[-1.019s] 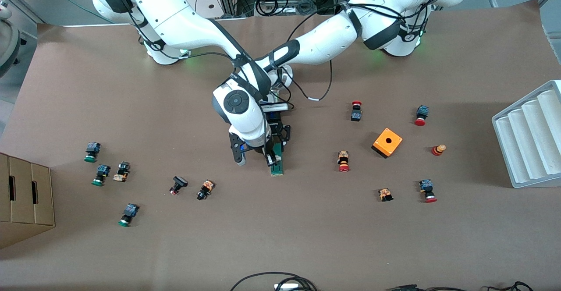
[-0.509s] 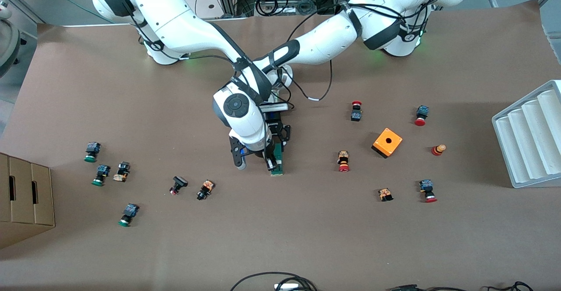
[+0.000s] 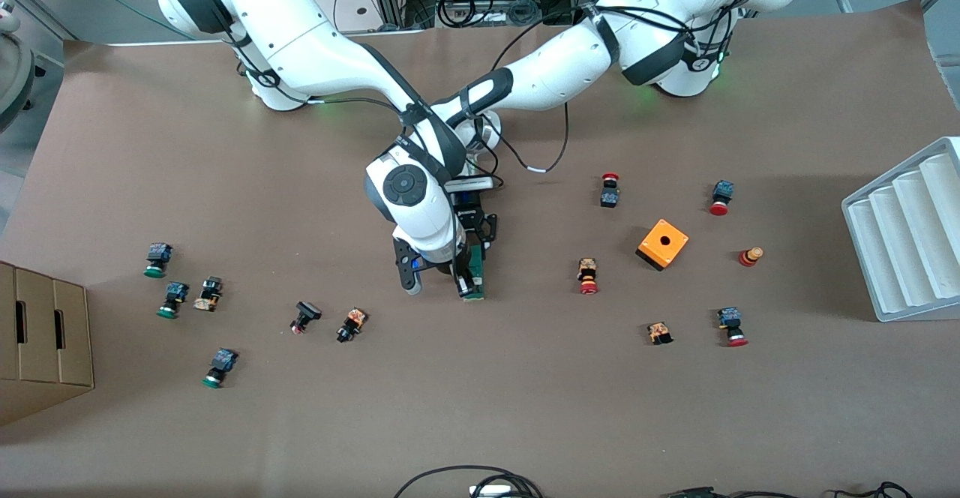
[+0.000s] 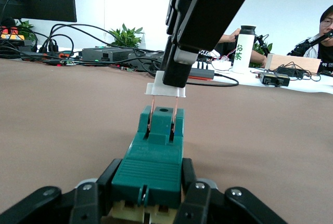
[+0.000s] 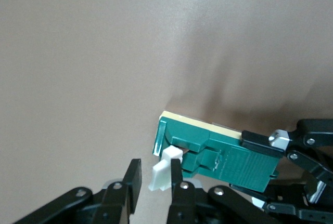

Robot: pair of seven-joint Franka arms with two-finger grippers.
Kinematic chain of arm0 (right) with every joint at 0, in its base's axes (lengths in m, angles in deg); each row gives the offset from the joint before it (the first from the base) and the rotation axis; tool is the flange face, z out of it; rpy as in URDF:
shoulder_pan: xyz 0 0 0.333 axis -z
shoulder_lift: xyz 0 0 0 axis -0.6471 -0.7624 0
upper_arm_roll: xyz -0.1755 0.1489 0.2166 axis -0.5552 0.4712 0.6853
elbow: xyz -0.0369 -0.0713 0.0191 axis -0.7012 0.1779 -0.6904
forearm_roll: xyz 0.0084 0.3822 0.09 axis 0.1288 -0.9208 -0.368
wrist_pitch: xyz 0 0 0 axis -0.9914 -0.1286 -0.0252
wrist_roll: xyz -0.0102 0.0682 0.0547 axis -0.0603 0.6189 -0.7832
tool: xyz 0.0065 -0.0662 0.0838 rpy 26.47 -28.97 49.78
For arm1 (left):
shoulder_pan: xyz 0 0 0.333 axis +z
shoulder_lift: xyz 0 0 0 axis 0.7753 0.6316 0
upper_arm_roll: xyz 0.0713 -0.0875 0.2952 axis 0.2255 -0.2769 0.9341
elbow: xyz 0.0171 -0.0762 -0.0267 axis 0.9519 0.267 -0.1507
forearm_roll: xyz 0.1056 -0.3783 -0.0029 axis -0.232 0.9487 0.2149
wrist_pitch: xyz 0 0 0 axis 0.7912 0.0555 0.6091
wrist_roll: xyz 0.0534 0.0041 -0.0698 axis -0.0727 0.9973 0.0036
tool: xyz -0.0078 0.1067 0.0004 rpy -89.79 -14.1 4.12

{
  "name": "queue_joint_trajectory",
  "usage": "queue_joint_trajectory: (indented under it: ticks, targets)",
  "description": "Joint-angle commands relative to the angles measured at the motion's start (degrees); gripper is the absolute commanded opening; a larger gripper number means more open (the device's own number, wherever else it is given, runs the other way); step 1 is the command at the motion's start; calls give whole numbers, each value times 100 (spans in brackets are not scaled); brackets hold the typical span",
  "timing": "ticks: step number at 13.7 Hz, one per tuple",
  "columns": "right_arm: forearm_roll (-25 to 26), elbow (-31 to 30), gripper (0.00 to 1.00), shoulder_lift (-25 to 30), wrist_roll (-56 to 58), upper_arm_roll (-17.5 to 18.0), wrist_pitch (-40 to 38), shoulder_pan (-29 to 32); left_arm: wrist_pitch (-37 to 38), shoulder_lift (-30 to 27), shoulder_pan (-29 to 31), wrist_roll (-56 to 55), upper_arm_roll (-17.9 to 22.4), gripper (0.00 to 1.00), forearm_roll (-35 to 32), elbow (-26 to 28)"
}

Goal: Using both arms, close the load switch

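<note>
The load switch [image 3: 474,279] lies mid-table, its body clamped in our left gripper [image 4: 148,203]. Our right gripper [image 5: 156,182] pinches the white lever [image 5: 162,174], seemingly half-seated. We judge closing is underway; next we press the lever straight down, keeping the body steady.

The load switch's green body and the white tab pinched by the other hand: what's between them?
In the left wrist view, two thin copper blades run from the white tab, held by the right hand, into the load switch, which the left hand holds.
</note>
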Motion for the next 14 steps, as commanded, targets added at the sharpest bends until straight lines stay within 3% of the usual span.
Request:
queue_joint_trajectory:
  ticks: [1, 14]
  targets:
    - [21, 380, 29, -367, -53, 16, 74, 26, -140, 626, -192, -197, -48, 51, -87, -286]
    - [21, 714, 29, -709, -53, -124, 83, 44, -140, 661, -183, -170, -48, 51, -96, -312]
